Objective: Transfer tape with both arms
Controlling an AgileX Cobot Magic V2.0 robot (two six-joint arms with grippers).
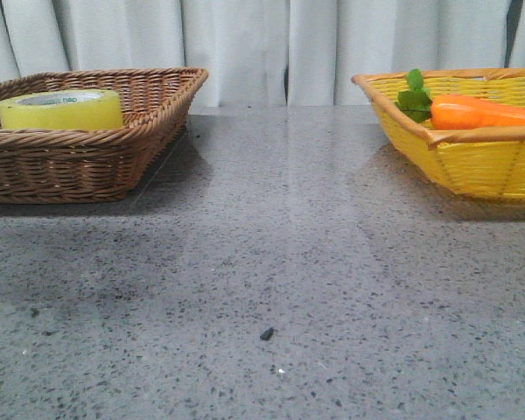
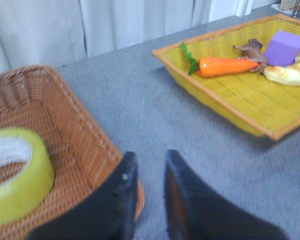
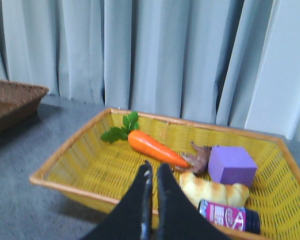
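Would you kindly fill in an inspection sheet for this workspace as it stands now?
Surface: grey speckled table, one small dark speck.
Job's things: yellow tape lying flat in the brown basket.
Clutter: yellow basket holds carrot, purple block, bread-like piece, dark jar, brown root-like item.
Hands: left hand slightly open, empty; right hand shut, empty.
Cables: nothing seen.
Surroundings: pale curtain.

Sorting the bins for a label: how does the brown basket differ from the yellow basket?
The brown basket is dark woven wicker on the robot's left; the yellow basket is bright, with an orange rim, on the right. The brown basket holds only the tape; the yellow basket holds a carrot and several other items. Both are shallow, rectangular, and sit on the grey table.
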